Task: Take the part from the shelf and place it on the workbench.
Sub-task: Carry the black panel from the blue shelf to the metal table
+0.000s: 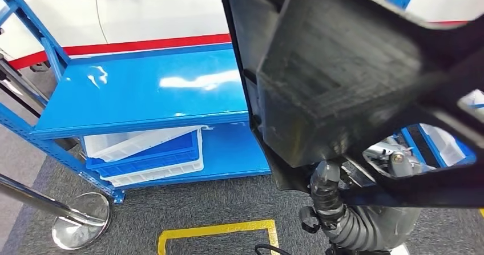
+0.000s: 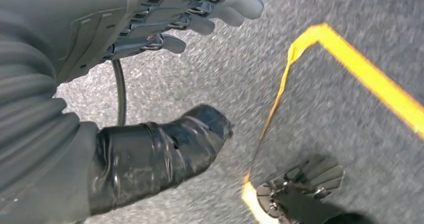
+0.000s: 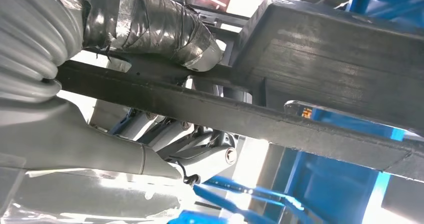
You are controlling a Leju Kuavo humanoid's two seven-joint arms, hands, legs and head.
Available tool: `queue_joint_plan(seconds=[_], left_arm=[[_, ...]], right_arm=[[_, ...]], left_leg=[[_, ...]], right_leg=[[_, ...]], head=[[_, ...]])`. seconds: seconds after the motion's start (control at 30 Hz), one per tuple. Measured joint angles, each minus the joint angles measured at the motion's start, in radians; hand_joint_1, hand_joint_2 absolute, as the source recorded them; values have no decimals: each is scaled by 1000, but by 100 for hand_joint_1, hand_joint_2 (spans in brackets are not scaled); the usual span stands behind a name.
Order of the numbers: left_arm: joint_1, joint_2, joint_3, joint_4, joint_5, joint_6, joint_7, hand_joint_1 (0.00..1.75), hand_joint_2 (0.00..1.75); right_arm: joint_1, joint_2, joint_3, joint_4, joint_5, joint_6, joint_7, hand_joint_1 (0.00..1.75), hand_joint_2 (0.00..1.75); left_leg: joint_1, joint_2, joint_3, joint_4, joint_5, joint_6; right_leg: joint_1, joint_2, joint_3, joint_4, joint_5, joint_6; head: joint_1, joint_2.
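Beside the shelf (image 1: 142, 89), right hand (image 3: 165, 108) around part (image 1: 337, 67).

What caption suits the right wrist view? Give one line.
Right hand grips the black part by its bar, blue shelf frame behind.

We see right hand (image 3: 165, 129) entering from 9 o'clock, grey ribbed cover at edge. Tape-wrapped thumb (image 3: 155, 26) lies on one face of black part (image 3: 320, 73), lighter fingers (image 3: 200, 154) curl against opposite face; hand grips flat bar of part between them. Bar runs from 9 toward 4 o'clock. Blocky body of part fills 1 to 3 o'clock. Blue shelf frame (image 3: 320, 189) sits behind, toward 5 o'clock.
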Motion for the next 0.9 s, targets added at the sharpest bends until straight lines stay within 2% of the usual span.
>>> queue_joint_plan(seconds=[0.03,0.07,0.1,0.13,0.17,0.2,0.23,0.27,0.3,0.33,0.37,0.4,0.43,0.47,0.5,0.53,0.57,0.6,0.63,0.67,0.7,0.73,0.77,0.8,0.83,0.9], left_arm=[[0,-1,0,0,0,0,0,0,175],[-1,-2,0,0,0,0,0,0,175],[-2,-2,0,0,0,0,0,0,175],[-2,-2,0,0,0,0,0,0,175],[-3,-2,0,0,1,0,0,0,175],[-3,-2,0,0,1,0,0,0,175],[-5,-1,0,0,3,0,0,0,175],[-8,0,0,1,4,0,-1,0,175],[-11,2,0,1,6,-1,-2,0,175],[-13,3,-1,1,7,-1,-3,0,175],[-15,3,-1,1,7,-2,-4,0,175],[-15,2,-1,1,8,-3,-5,0,175],[-15,1,-1,1,8,-4,-6,0,175],[-14,-1,-1,1,8,-5,-7,0,175],[-13,-2,-1,1,8,-7,-7,0,175],[-12,-4,-1,1,8,-8,-8,0,175],[-12,-6,-1,1,8,-9,-9,0,175],[-12,-8,-1,1,7,-10,-10,0,175],[-12,-9,-1,1,6,-11,-12,0,175],[-12,-10,-1,1,3,-12,-14,0,175],[-12,-11,-1,1,0,-12,-16,0,175],[-12,-11,-2,1,-4,-12,-19,0,175],[-12,-11,-2,1,-8,-11,-22,0,175],[-12,-11,-3,1,-11,-10,-25,0,175],[-11,-11,-3,2,-14,-8,-28,0,175],[-9,-10,-5,2,-11,-4,-32,0,175]], right_arm=[[1,1,0,0,0,0,0,175,175],[3,2,0,0,0,0,0,175,175],[4,2,0,0,0,0,0,175,175],[6,3,0,0,0,1,0,175,175],[6,3,0,0,-1,1,0,175,175],[7,4,0,0,-1,1,0,175,175],[7,4,0,0,-1,1,0,175,175],[7,5,0,0,-2,1,-1,175,175],[7,6,0,0,-2,1,-1,175,175],[7,6,0,0,-3,1,-1,175,175],[7,6,0,0,-5,2,-1,175,175],[7,6,0,1,-7,2,-1,175,175],[7,6,0,2,-9,2,-1,175,175],[7,6,0,3,-10,2,-1,175,175],[8,6,0,4,-12,2,-2,175,175],[8,6,0,4,-13,1,-2,175,175],[9,6,0,4,-15,0,-2,175,175],[9,6,0,4,-17,-2,-2,175,175],[10,6,0,4,-19,-6,-3,175,175],[12,6,0,4,-24,-11,-4,175,175],[14,6,0,4,-31,-19,-6,175,175],[15,6,0,4,-42,-26,-10,175,175],[16,5,0,4,-57,-32,-16,175,175],[18,4,0,3,-73,-37,-25,175,175],[18,4,0,3,-93,-39,-36,175,175],[18,3,0,3,-136,-41,-62,175,175]], left_leg=[[0,0,-13,57,-55,-1],[0,0,-21,116,-94,-1],[-1,0,-19,162,-107,1],[-3,-1,-6,187,-95,4],[-6,-1,22,182,-67,10],[-11,-1,66,145,-38,17],[-17,-1,123,80,-29,29],[-23,-1,181,1,-37,41],[-29,-1,224,-63,-51,49],[-34,-1,250,-108,-65,57],[-37,-1,255,-130,-63,61],[-36,0,251,-137,-50,64],[-34,2,247,-146,-34,68],[-30,5,239,-154,-18,72],[-27,8,228,-158,-2,74],[-27,9,213,-157,10,76],[-26,10,195,-152,21,77],[-25,10,176,-147,32,75],[-24,10,155,-139,42,72],[-22,10,134,-129,51,68],[-19,10,112,-117,59,62],[-17,10,92,-102,65,56],[-15,9,74,-86,69,49],[-15,7,60,-73,73,42],[-15,6,51,-65,79,36],[-12,4,40,-62,93,23]], right_leg=[[2,0,-17,0,12,-3],[4,0,-33,1,25,-6],[7,0,-50,2,38,-7],[9,0,-67,5,50,-7],[11,0,-83,8,61,-7],[13,0,-98,10,72,-7],[14,-1,-109,12,82,-6],[14,-2,-116,12,91,-3],[13,-4,-119,10,100,1],[10,-7,-120,7,111,6],[9,-8,-120,0,122,12],[8,-9,-121,-4,130,17],[7,-8,-125,-2,121,23],[7,-6,-132,14,92,27],[6,-4,-142,50,43,32],[4,-3,-154,102,-12,37],[2,-3,-165,164,-56,43],[-1,-3,-172,220,-74,48],[-5,-3,-168,255,-64,54],[-8,-3,-151,262,-36,59],[-12,-3,-117,237,-6,64],[-17,-3,-72,185,3,70],[-16,-1,-25,121,-7,71],[-15,0,7,70,-25,67],[-11,2,23,39,-42,60],[-6,1,13,30,-34,35]], head=[[-2,0],[-3,0],[-3,0],[-3,0],[-3,0],[-3,0],[-2,0],[-2,0],[-2,0],[-2,0],[-2,0],[-3,0],[-3,0],[-2,0],[-1,0],[0,0],[1,0],[1,0],[1,0],[1,0],[1,0],[1,0],[1,0],[0,0],[-1,0],[-4,0]])
